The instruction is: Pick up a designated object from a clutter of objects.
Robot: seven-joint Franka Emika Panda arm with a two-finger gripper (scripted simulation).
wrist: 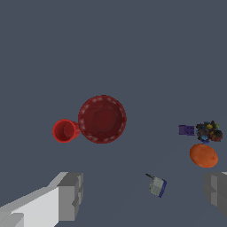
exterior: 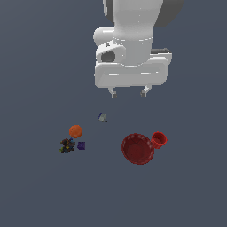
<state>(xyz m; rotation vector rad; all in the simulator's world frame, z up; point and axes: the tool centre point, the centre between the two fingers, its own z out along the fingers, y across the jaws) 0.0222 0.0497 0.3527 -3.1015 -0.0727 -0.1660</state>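
Plain slate-grey ground (exterior: 40, 66) fills both views, unmarked and evenly lit. Largest in the exterior view is the white Panda arm (exterior: 133, 40), hanging from above with its gripper (exterior: 128, 92) high over the scattered objects; the two short fingers are spread wide apart and hold nothing. In the wrist view the grey fingertips (wrist: 71, 195) stand at opposite sides of the picture, with bare ground and a small piece between them.

Next in size is the ridged red bowl (exterior: 138, 149), sitting upright on the exterior view's right. A red cup (exterior: 159, 139) touches or nearly touches its rim on the side farther to the exterior view's right, standing upright with its mouth up.

Well apart from these, on the exterior view's left, lies the small orange ball (exterior: 76, 131), clear of the gripper. Just beside it sits a dark multicoloured lump (exterior: 67, 145), and next to that a tiny purple cube (exterior: 81, 145). A tiny grey-white piece (exterior: 102, 117) lies alone between the ball and the gripper's shadowless span.
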